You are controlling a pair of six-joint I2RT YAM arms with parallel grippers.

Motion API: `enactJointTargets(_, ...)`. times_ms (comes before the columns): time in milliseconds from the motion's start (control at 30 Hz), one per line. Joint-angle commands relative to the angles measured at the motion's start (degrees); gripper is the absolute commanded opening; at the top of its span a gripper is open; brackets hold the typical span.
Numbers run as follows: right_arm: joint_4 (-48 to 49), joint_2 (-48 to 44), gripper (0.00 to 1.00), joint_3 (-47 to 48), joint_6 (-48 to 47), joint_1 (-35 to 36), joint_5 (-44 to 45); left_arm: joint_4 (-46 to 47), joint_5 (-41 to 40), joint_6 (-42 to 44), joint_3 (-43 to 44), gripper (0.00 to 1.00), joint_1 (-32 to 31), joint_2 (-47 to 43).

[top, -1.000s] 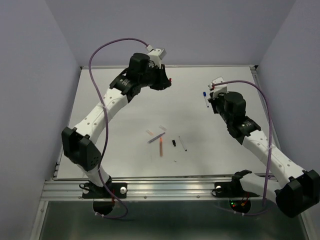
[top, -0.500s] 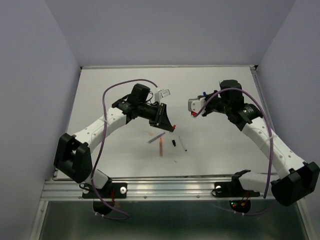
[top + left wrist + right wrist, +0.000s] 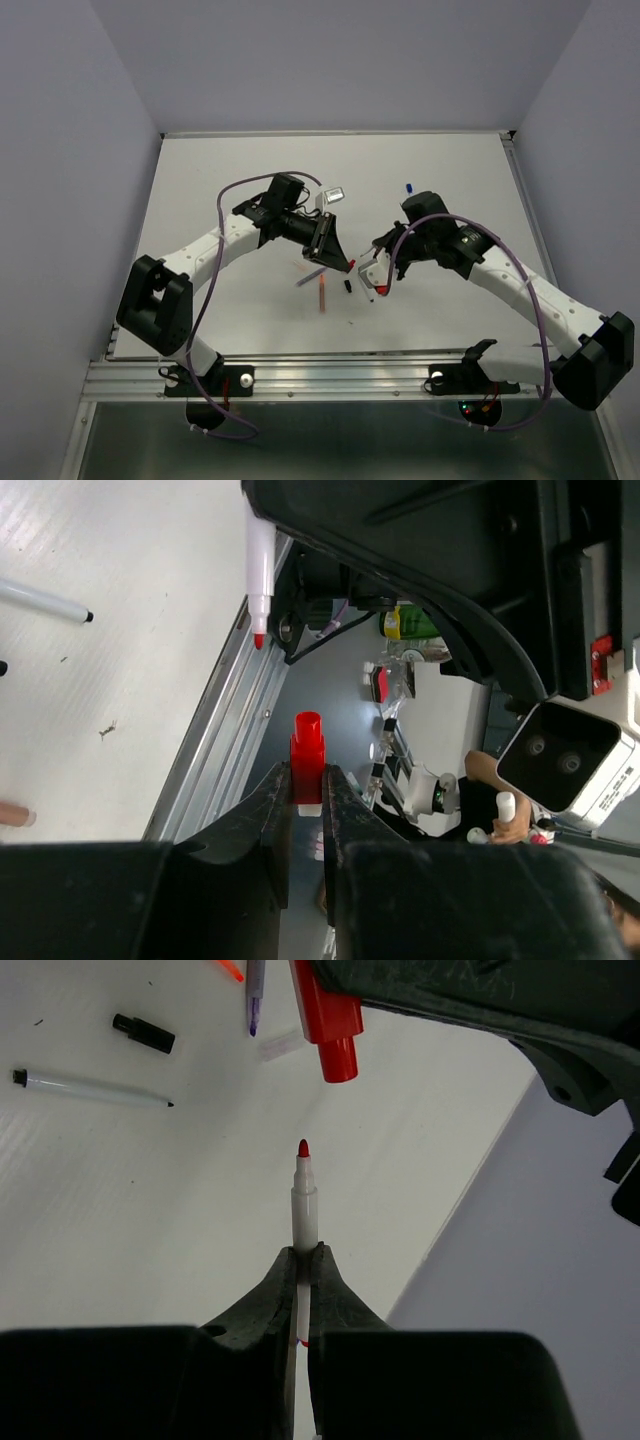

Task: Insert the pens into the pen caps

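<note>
So the red cap (image 3: 306, 752) is pinched between the fingers of the left gripper (image 3: 307, 776), with most of it sticking out past the fingertips. Facing it is the red-tipped white pen (image 3: 304, 1210). It's clamped by its barrel in the right gripper (image 3: 305, 1256), jaws squeezed tight on it, tip pointing toward the cap. Tip and cap are close but not touching. From the right wrist view the cap sits a little off to one side of the pen's line, so they're not quite lined up. Both are held up over the near-middle of the white table (image 3: 230, 170).

Lying flat on the table right around there are the loose bits. There's a black cap (image 3: 143, 1032), with a white pen with a black tip (image 3: 90, 1088) just beside it. There's also an orange pen (image 3: 321, 293) and a grey pen (image 3: 312, 274), plus a pale cap (image 3: 280, 1046) near the grey pen's tip.
</note>
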Motion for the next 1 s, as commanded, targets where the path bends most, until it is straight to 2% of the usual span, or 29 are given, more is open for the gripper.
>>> enactJointTargets(0,2.21,-1.21,0.01,-0.33,-1.25,1.50,1.40,-0.16,2.11,-0.10,0.07,0.00,-0.47,0.98)
enactJointTargets(167,2.48,-1.03,0.01,0.29,-0.63,1.50,2.46,-1.40,-0.44,-0.62,-0.90,0.00,-0.56,0.81)
enactJointTargets(667,2.31,-0.33,0.01,1.69,1.56,4.23,2.72,-2.19,0.97,-0.10,-0.28,0.00,-1.53,2.65)
enactJointTargets(767,1.25,-0.94,0.01,2.04,1.65,4.23,2.73,-0.18,0.79,-2.55,-1.33,0.00,-1.44,2.21)
enactJointTargets(967,0.55,-1.39,0.01,1.87,1.21,4.75,2.29,-2.72,-0.53,-1.15,1.30,0.00,-1.44,3.26)
